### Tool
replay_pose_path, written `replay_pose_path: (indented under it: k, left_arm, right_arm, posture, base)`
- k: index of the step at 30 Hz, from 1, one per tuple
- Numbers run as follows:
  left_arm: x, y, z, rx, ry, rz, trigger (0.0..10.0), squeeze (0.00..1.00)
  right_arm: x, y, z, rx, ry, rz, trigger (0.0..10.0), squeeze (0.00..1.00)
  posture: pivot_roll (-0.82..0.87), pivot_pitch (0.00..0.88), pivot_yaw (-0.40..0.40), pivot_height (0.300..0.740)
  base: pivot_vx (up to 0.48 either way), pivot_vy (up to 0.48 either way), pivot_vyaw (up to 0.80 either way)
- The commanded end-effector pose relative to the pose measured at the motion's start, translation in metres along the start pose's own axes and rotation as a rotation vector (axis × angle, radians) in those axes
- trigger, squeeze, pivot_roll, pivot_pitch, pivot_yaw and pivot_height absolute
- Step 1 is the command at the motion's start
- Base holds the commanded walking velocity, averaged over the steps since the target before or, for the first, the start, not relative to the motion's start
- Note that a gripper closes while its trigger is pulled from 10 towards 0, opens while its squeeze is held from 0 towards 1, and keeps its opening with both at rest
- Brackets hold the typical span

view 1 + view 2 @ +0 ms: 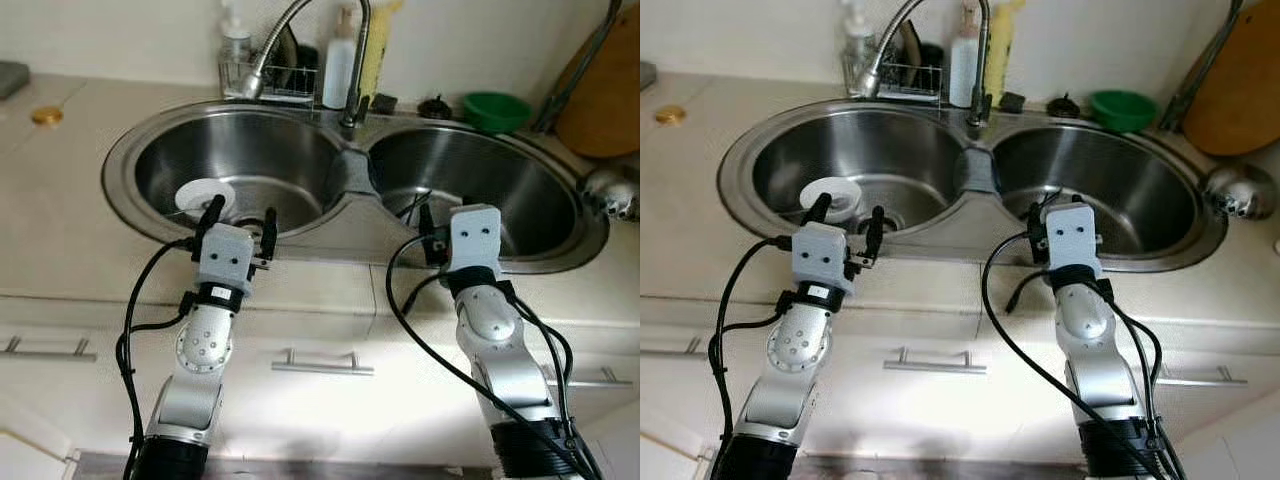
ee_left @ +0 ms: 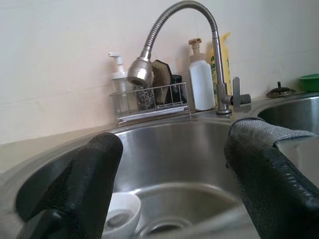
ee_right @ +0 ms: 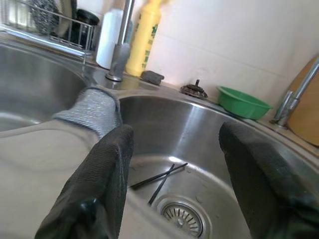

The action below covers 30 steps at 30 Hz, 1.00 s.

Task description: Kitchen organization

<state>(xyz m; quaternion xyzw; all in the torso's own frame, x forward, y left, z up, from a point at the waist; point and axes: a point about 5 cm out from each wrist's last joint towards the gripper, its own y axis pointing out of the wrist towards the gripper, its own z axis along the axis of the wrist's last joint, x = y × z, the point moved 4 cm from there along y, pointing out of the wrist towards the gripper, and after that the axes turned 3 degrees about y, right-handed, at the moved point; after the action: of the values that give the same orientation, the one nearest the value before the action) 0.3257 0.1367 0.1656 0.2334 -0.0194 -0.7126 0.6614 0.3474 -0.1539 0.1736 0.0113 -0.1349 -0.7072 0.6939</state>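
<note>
1. A double sink (image 1: 345, 232) sits in the bench (image 1: 60, 215).
2. A small bowl (image 1: 205, 196) lies in the left basin, chopsticks (image 3: 158, 179) in the right.
3. A wire rack (image 1: 272, 82) stands behind the left basin.

Two sink basins (image 1: 250, 165), two chopsticks (image 3: 159, 181) (crossed), one green bowl (image 1: 497, 108).

Home kitchen: double sink (image 1: 560, 262), faucet (image 1: 300, 20).
</note>
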Motion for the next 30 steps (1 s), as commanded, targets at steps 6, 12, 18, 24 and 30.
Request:
replay_pose_path:
  k: [6,12,18,24,30]
  left_arm:
    - [0.004,0.001,0.001,-0.001,-0.011,-0.016,10.0,0.00]
    - [0.004,0.001,0.001,-0.001,-0.008,-0.013,10.0,0.00]
    - [0.004,0.000,0.001,-0.001,-0.006,-0.012,10.0,0.00]
    - [0.004,-0.001,0.000,-0.003,-0.005,-0.013,10.0,0.00]
    - [0.005,-0.001,-0.001,-0.004,-0.004,-0.019,10.0,0.00]
  right_arm:
    - [0.009,-0.003,0.003,0.008,-0.028,-0.032,10.0,0.00]
    - [0.012,-0.003,0.002,0.007,-0.031,-0.048,10.0,0.00]
    - [0.016,-0.005,0.005,0.020,-0.040,-0.065,10.0,0.00]
    - [0.017,-0.017,-0.003,-0.009,-0.052,-0.051,10.0,0.00]
    - [0.021,-0.031,-0.009,-0.039,-0.066,-0.052,10.0,0.00]
  posture:
    - [0.09,0.000,-0.085,0.740]
    - [0.10,0.000,-0.088,0.740]
    - [0.10,0.000,-0.089,0.740]
    - [0.09,0.000,-0.089,0.740]
    - [0.08,0.000,-0.088,0.740]
  base:
    - [-0.252,0.000,0.00]
    - [-0.245,0.000,0.00]
    - [-0.121,0.000,0.00]
    - [-0.120,0.000,0.00]
    - [0.000,0.000,0.00]
